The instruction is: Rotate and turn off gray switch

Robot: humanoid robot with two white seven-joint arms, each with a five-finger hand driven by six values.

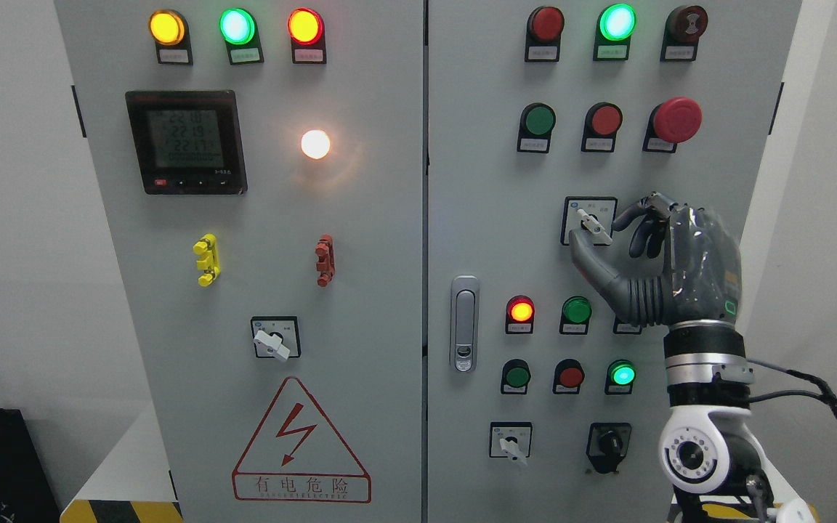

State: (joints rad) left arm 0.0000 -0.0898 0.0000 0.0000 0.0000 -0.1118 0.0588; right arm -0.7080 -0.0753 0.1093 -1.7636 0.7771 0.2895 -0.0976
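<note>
The gray rotary switch [596,225] sits in a black-framed plate [571,209] on the right cabinet door, with its white-gray handle tilted, upper end to the left. My right hand [600,234] comes up from the lower right and pinches this handle. The thumb [583,248] presses from the lower left and the index finger [628,216] curls in from the right. The other fingers [649,236] are curled just beside it. My left arm does not show.
Similar gray switches sit at the lower left door [273,341] and the lower right door [511,444], next to a black knob [609,442]. A red mushroom button [676,118], lamps and push buttons surround the hand. A door latch [464,323] stands left of it.
</note>
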